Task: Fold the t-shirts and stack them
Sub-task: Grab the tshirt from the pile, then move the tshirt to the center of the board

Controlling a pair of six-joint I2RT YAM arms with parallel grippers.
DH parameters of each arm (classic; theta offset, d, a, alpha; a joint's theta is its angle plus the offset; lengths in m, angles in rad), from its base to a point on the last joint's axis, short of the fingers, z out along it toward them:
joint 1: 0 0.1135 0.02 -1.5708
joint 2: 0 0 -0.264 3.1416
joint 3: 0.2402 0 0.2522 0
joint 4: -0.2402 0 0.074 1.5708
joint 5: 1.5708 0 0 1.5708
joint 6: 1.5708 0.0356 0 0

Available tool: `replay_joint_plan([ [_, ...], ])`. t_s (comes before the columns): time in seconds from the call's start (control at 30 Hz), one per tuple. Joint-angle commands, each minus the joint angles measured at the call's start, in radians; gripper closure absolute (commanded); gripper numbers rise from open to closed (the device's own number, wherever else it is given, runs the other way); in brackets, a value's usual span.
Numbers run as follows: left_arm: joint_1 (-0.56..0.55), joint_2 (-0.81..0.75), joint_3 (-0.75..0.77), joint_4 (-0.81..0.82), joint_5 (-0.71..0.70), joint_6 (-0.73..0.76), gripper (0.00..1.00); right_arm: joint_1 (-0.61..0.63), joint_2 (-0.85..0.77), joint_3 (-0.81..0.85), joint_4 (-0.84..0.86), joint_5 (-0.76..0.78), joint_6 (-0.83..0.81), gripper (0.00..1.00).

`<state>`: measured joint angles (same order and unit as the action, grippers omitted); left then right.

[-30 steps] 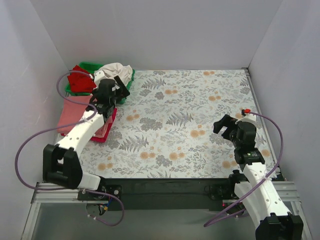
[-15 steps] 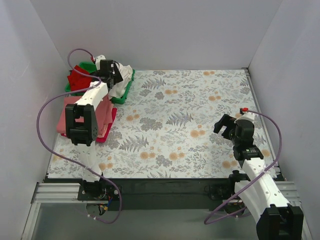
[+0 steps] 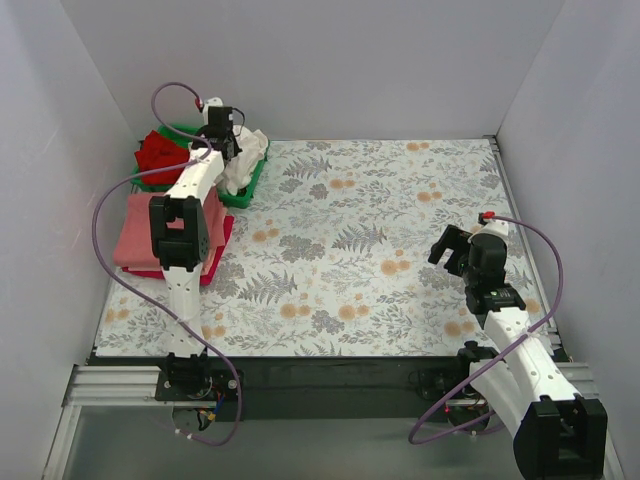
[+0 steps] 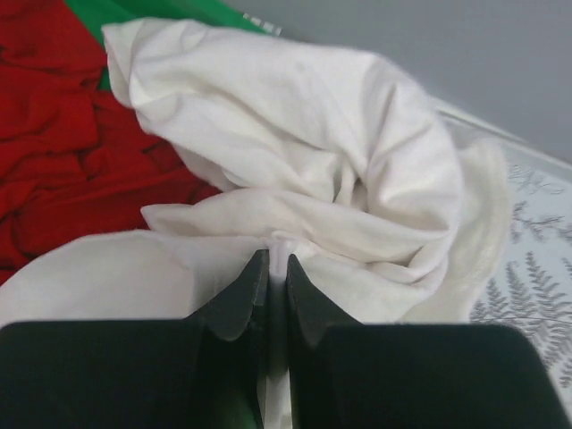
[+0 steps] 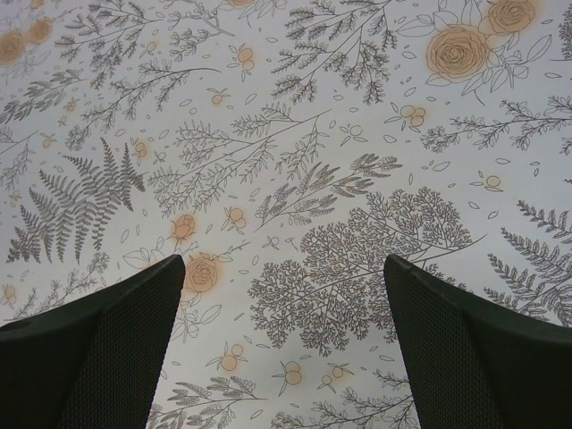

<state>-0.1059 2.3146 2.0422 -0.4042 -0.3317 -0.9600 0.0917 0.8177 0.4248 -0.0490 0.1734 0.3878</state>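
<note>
Left gripper [image 4: 277, 266] at upper left of top view, jaws pinched on a fold of the cream-white t-shirt [image 4: 304, 152], bunched in the green tray [image 4: 179, 7] beside a red t-shirt [image 4: 54, 152]. Salmon-pink t-shirt [image 3: 140, 232] lies folded just below the tray. Right gripper [image 5: 281, 268] at lower right, jaws wide, holding nothing, over the floral desk [image 5: 295, 134].

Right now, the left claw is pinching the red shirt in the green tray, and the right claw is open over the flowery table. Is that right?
Not quite. The left gripper is shut on the white t-shirt, not the red t-shirt beside it; the left wrist view shows this. The rest holds: the green tray is there, and the right gripper is open over the flowery table.
</note>
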Motion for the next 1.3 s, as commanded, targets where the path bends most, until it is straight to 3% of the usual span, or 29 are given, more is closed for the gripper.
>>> replay_joint_plan([
  [0.0,-0.002,-0.073,0.130,0.019,0.046,0.006,1.00,-0.004,-0.011,0.043,0.037,0.031,-0.015,0.02],
  [0.27,-0.002,-0.331,0.085,0.246,0.101,-0.040,1.00,-0.004,-0.025,0.042,0.038,0.014,-0.003,0.02],
  [0.37,-0.002,-0.403,0.044,0.340,0.230,-0.054,1.00,-0.004,-0.034,0.037,0.038,0.017,-0.001,0.02],
  [0.8,-0.073,-0.690,-0.025,0.430,0.962,-0.244,1.00,-0.006,-0.066,0.026,0.038,0.032,-0.003,0.02],
  [1.0,-0.264,-0.750,-0.077,0.439,1.019,-0.174,1.00,-0.006,-0.115,0.023,0.038,0.047,-0.010,0.02],
  [1.27,-0.363,-0.627,-0.024,0.469,1.005,-0.252,1.00,-0.006,-0.147,0.015,0.035,0.067,-0.032,0.02],
])
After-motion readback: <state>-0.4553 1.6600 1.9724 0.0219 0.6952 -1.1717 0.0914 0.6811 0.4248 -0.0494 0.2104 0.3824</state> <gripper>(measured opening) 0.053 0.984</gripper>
